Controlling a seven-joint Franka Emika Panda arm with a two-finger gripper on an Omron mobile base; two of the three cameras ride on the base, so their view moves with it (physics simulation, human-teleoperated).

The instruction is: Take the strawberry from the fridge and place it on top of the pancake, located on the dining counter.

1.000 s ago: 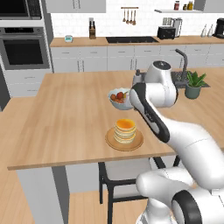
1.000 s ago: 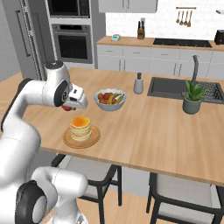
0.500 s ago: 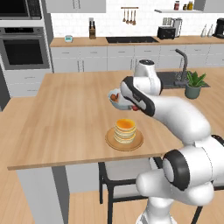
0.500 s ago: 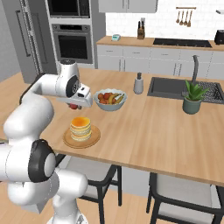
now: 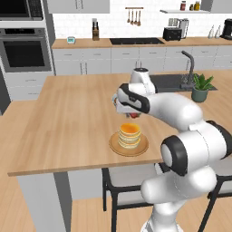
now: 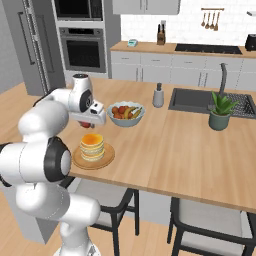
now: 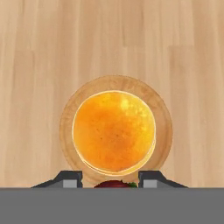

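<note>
**The strawberry is brought over the pancake**

On the left, bare wood of the dining counter (image 5: 63, 122) is seen. In the middle, the pancake (image 5: 129, 134) is stacked on its plate (image 5: 115, 146), and the gripper (image 5: 129, 114) is now held just above it, moved nearer than a second ago. The strawberry (image 7: 114, 184) is pinched between the parted jaws. On the right, the fruit bowl (image 6: 126, 114) is left alone. The berry can likely be dropped soon.

I can't read any text, label, brand, number or sign on anything in my three camera feeds here.
</note>
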